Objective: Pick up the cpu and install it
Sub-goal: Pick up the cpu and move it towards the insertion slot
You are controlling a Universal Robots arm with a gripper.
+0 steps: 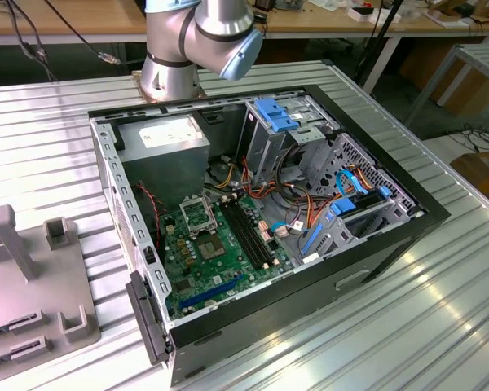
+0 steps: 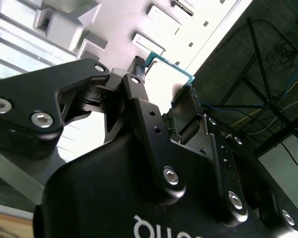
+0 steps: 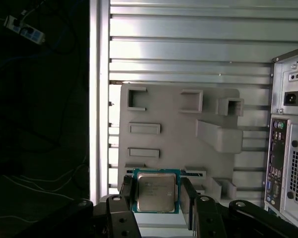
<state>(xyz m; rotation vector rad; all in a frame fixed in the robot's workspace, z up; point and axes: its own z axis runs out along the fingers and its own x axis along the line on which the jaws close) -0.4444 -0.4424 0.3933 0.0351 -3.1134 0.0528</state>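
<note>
**Q:** Gripper [image 3: 157,185] first: what is it doing?

**R:** Clamped on the cpu [image 3: 156,192]. The black fingers [image 3: 126,191] press on two opposite edges.

**Q:** And where is the cpu?

**R:** Between those fingers, in front of the rim of the grey tray [image 3: 179,134]. I cannot tell whether it touches the tray.

**Q:** Which way does it point?

**R:** Its metal face is turned to the first wrist camera, lying flat much like the tray's top. Its sides run square with the tray's edges, with no tilt that I can see.

**Q:** Long axis?

**R:** Hardly any, since it is close to square. It may be a shade longer along the fingers than across them.

**Q:** How does it look?

**R:** A dull silver-grey lid with rounded corners and faint print, set on a thin green border. In the second wrist view that green edge shows between the fingertips against the bright tray.

**Q:** What is around the tray?

**R:** In the exterior view it sits on the ribbed table [image 1: 407,326]. Just beside it, to the exterior view's right, lies the open case [image 1: 310,285]. Inside that are the green board [image 1: 228,269] and its metal-framed socket [image 1: 197,217].
</note>
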